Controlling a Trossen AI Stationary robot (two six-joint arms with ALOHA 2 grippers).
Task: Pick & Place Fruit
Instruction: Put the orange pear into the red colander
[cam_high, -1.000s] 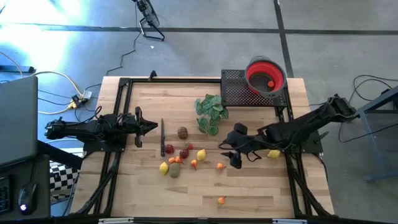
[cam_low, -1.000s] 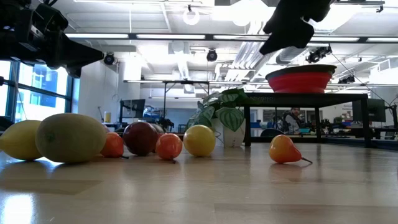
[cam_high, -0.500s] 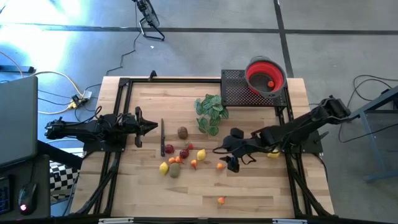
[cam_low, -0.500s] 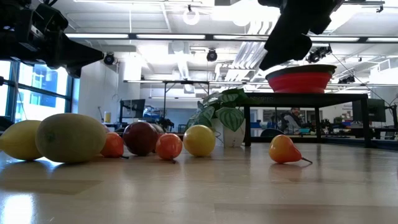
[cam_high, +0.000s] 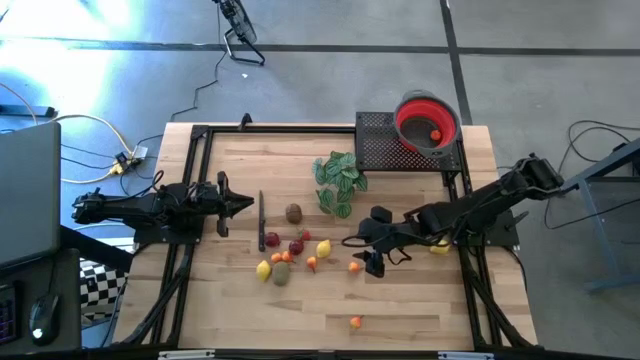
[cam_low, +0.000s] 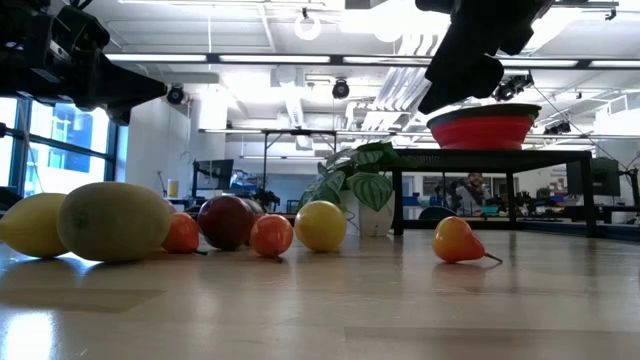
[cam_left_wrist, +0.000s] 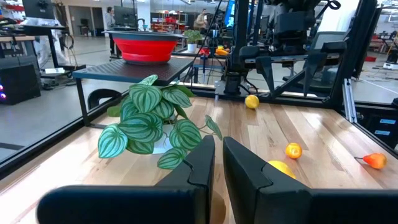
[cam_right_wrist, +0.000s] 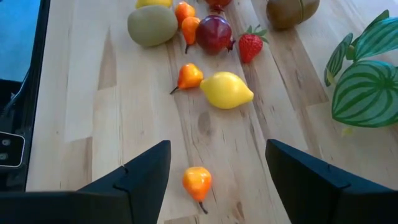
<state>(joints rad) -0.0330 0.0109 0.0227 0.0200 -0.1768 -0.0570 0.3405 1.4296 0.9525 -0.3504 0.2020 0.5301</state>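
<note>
orange little pear-shaped toy fruit (cam_right_wrist: 197, 182) lies on the bare wood plank table (cam_high: 420, 300) right between my right gripper (cam_high: 366, 256)'s spread fingers, stem pointing back toward me. left gripper (cam_high: 232, 204) is pressed shut and parked well off. yellow plastic lemon (cam_right_wrist: 226, 90) sits just ahead, so room's ok.

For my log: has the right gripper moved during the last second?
Yes. The right gripper has moved down a little, toward the table top.

Before us, a red bowl (cam_high: 428, 122) on a black stand (cam_high: 385, 150), leafy sprig (cam_high: 338, 181) beside, wooden tabletop (cam_high: 240, 310).
</note>
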